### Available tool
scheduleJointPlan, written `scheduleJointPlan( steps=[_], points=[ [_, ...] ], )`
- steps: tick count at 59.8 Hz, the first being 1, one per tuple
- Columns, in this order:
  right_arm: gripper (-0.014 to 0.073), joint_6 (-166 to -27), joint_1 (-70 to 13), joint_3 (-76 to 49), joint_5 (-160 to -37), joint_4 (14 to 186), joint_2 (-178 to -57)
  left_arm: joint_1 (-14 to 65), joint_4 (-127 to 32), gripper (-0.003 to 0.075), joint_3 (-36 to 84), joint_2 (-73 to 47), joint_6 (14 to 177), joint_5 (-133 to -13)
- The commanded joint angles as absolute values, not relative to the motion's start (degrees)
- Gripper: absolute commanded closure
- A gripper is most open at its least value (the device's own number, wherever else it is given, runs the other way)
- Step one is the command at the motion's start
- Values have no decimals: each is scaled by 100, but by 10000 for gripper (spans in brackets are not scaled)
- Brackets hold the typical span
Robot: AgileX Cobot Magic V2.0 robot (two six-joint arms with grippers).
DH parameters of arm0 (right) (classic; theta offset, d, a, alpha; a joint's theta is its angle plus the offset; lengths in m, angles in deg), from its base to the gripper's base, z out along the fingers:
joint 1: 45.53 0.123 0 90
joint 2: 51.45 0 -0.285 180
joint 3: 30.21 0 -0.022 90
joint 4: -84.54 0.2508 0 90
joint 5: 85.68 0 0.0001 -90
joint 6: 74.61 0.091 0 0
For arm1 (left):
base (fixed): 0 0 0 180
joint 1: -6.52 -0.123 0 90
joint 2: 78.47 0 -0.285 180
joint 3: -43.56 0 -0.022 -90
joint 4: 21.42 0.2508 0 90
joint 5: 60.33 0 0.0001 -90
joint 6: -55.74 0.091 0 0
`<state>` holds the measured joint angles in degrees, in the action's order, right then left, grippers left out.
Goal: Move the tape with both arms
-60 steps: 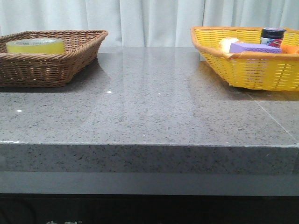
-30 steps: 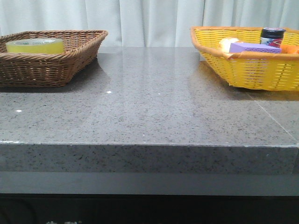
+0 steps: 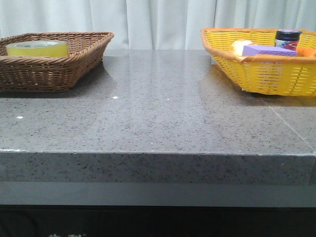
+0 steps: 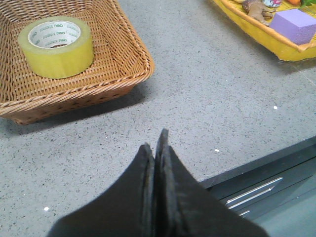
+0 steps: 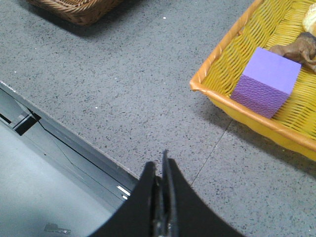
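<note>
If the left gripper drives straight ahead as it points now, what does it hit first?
Probably the bare table, beside the corner of the brown basket. The shut left gripper aims past that corner, not at the tape. Depth is unclear.

brown wicker basket (image 3: pixel 54 69), yellow basket (image 3: pixel 266 74), purple sponge block (image 5: pixel 266 81)

Brown basket (image 3: pixel 49 69) cut off at front view's left; tape (image 3: pixel 37 48) btm hidden behind rim.
</note>
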<state>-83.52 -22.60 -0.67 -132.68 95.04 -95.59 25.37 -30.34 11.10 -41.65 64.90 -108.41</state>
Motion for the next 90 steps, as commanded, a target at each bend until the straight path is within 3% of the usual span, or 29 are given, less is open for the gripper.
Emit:
scheduleJointPlan(
  steps=[1,7,31,69,90],
  points=[
    [661,-8359,-2295,-203,-12924,9574,-9544,2583,-3158,741,1254,-4133,6462,-10371],
    [661,-8359,-2295,-203,-12930,9574,-9544,2550,-3161,741,1085,-4351,6462,-10157],
    [661,-8359,-2295,-203,-12922,9574,-9544,1063,-3347,741,-923,-5994,6475,-8447],
    [661,-8359,-2295,-203,-12922,9574,-9544,1051,-2725,741,-3453,-7216,5574,-5777],
    [661,-8359,-2295,-203,-12929,9574,-9555,1040,-2360,741,-3435,-7216,5574,-5856]
  ],
)
